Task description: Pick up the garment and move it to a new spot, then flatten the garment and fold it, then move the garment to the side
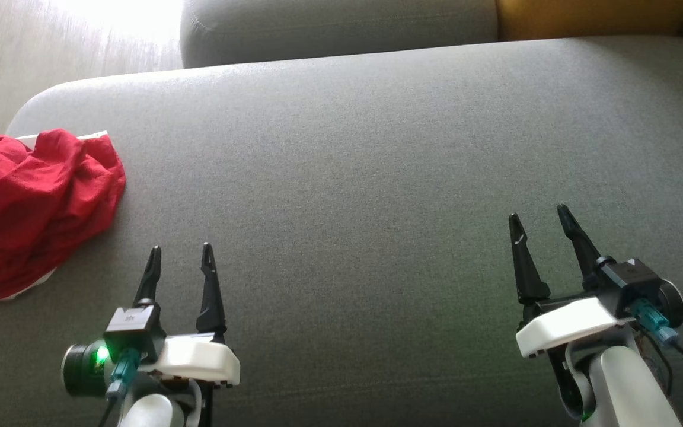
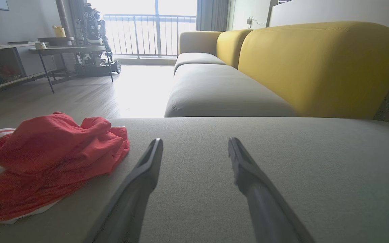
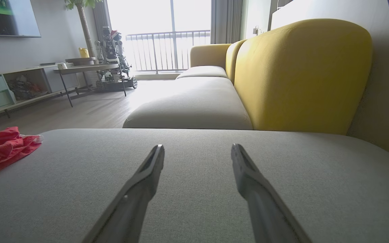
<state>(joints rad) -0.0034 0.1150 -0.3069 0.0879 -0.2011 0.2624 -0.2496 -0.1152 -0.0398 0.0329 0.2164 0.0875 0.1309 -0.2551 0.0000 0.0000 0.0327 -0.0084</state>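
We see the red garment (image 1: 36, 207) lying in a crumpled heap at the left end of the grey sofa seat (image 1: 377, 178), close to its rounded corner and edge. It sits to the left of the left gripper (image 1: 181, 248) and a little ahead of its fingertips, near but not touching. The right gripper (image 1: 538, 212) is well apart from it, across the width of the cushion. Both grippers hover low over bare grey fabric with their two dark fingers spread wide and nothing between them. In the left wrist view the heap rises just beside the left finger, apart from it. In the right wrist view only a red corner shows at the far left edge. The head view cuts off the garment's left side, so we cannot tell how far it reaches over the seat's edge. White trim peeps out at its far edge, and striped white bands show at its near left. The folds hide which part of the garment is which, and we cannot make out a waistband, neck or sleeves. Bunched as it is, the garment has no clear direction. The heap runs slightly longer from near to far than across, its long axis leaning from the near left up toward the far right. Behind the seat stands a yellow backrest (image 2: 316, 67), and a pale wooden floor (image 1: 51, 53) lies beyond the corner.
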